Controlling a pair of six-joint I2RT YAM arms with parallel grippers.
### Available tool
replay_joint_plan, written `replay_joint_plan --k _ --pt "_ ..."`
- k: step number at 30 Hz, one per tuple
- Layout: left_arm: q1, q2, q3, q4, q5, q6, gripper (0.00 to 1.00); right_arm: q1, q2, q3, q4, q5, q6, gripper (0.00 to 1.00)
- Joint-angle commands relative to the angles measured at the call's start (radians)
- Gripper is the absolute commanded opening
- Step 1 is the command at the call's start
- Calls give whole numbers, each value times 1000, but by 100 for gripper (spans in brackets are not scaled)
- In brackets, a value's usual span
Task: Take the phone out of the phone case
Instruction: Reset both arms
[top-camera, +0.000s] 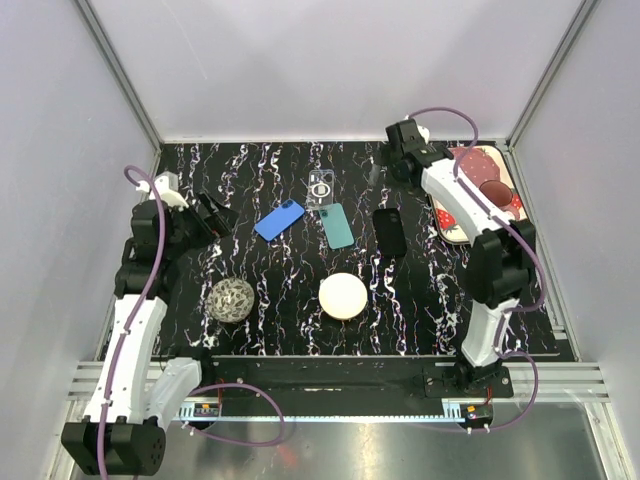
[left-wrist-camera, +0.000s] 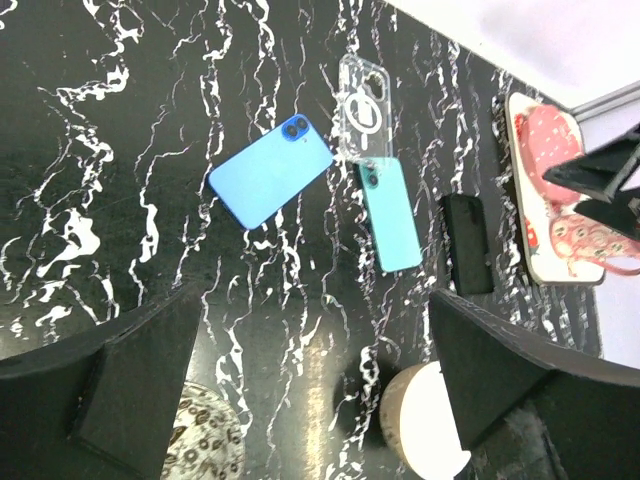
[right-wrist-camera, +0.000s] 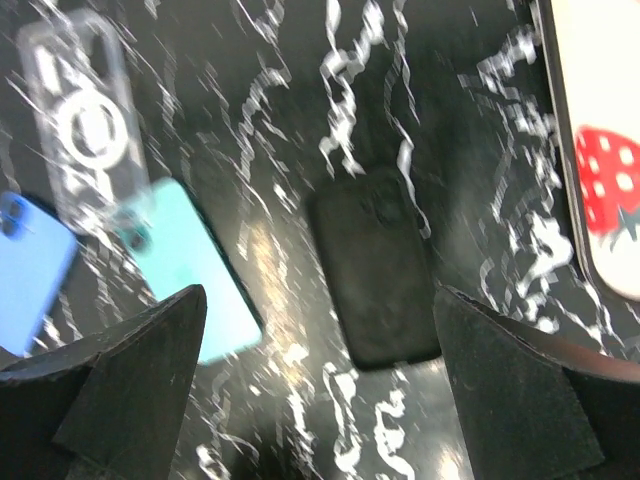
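Note:
A blue phone (top-camera: 279, 219), a teal phone (top-camera: 337, 226) and a black phone-shaped slab (top-camera: 390, 231) lie back up mid-table. An empty clear case (top-camera: 320, 188) lies just beyond the teal phone. I cannot tell which of them is a phone in a case. My left gripper (top-camera: 210, 215) is open and empty, left of the blue phone (left-wrist-camera: 270, 172). My right gripper (top-camera: 398, 160) is open and empty, raised at the far side above the black slab (right-wrist-camera: 380, 265) and teal phone (right-wrist-camera: 185, 265). The right wrist view is blurred.
A strawberry-print tray (top-camera: 478, 192) lies at the far right under the right arm. A cream round disc (top-camera: 343, 296) and a patterned round object (top-camera: 232, 299) sit nearer the front. The table ends at white walls behind and at both sides.

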Motion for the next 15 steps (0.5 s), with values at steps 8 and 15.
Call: replay_joint_plan --k 8,15 --pt "4 -8 -124 -89 118 138 99 5 -448 -540 119 -105 -82 100" --pt "4 -11 -130 -98 136 133 99 5 -599 -731 261 -145 -59 100"
